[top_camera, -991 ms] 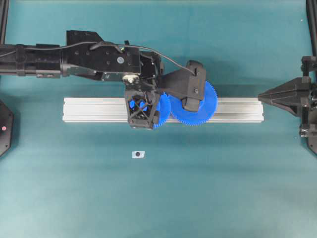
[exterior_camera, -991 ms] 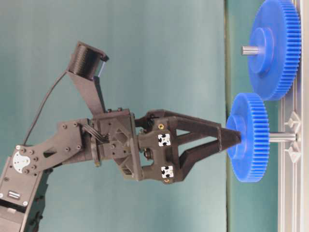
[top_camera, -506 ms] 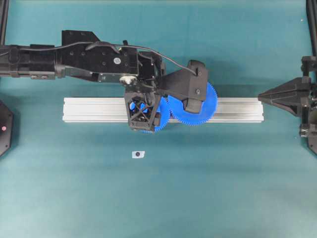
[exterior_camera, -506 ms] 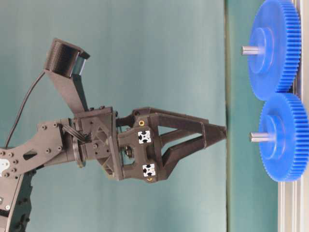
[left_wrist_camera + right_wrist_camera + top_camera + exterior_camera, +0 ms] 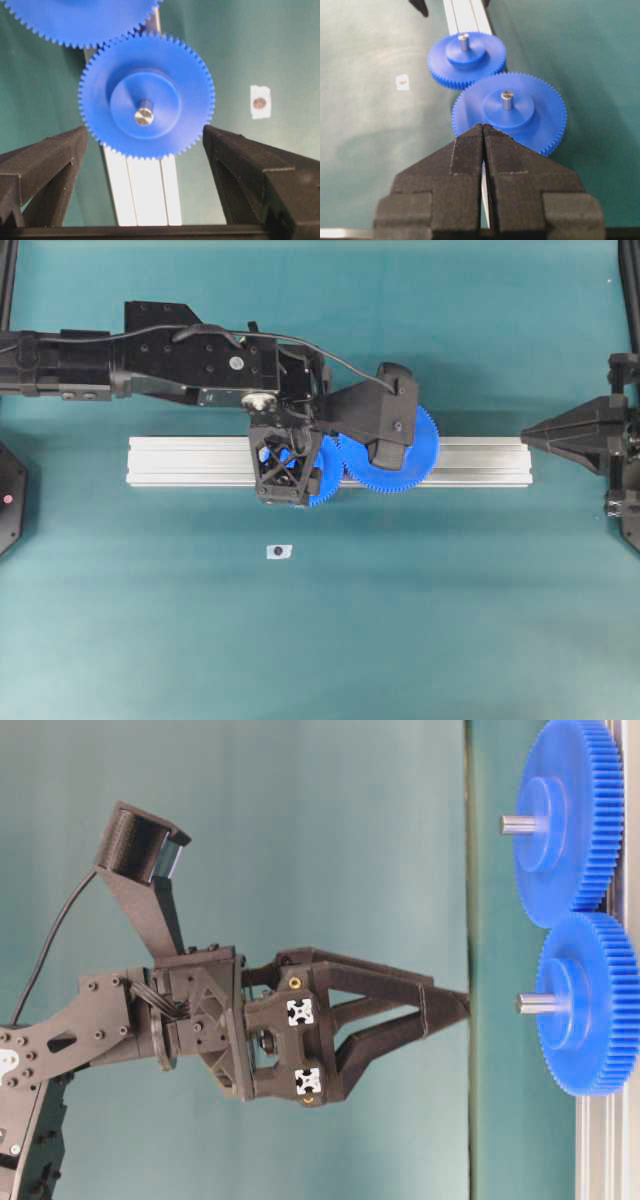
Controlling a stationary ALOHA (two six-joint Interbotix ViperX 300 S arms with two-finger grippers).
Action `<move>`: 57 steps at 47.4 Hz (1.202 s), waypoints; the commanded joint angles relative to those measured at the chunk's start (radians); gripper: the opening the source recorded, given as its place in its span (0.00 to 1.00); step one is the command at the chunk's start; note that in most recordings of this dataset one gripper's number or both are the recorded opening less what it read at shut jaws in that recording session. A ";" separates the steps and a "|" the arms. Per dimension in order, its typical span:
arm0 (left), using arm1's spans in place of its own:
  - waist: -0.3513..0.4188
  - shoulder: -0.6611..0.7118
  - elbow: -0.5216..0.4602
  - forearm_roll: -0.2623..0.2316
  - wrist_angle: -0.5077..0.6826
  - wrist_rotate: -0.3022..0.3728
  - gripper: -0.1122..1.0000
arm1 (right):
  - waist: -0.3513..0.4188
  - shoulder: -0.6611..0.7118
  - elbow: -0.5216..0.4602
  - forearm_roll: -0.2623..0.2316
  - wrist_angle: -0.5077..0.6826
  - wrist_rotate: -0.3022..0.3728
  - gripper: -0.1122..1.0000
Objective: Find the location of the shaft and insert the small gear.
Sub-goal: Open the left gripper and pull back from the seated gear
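Table-level view: the round blue plastic small gear [image 5: 588, 1004] has dropped fully onto its thin grey metal shaft [image 5: 536, 1004], and the left gripper [image 5: 445, 1008], jaws spread, has backed off empty, so insertion looks complete.

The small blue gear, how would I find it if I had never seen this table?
Look for the long grooved aluminium rail lying across the green table. Two round blue plastic gears sit side by side on it, teeth meeting, each with a grey metal pin poking from its hub. The small blue gear is the narrower one, between the open black left gripper fingers, beside the wider blue gear.
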 commanded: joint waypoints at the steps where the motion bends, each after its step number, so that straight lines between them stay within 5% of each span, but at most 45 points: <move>1: -0.003 -0.037 -0.028 0.003 0.000 -0.002 0.93 | -0.002 0.006 -0.009 -0.002 -0.005 0.009 0.09; 57: -0.003 -0.064 -0.080 0.005 0.078 -0.032 0.93 | -0.003 0.006 -0.011 0.000 -0.005 0.009 0.09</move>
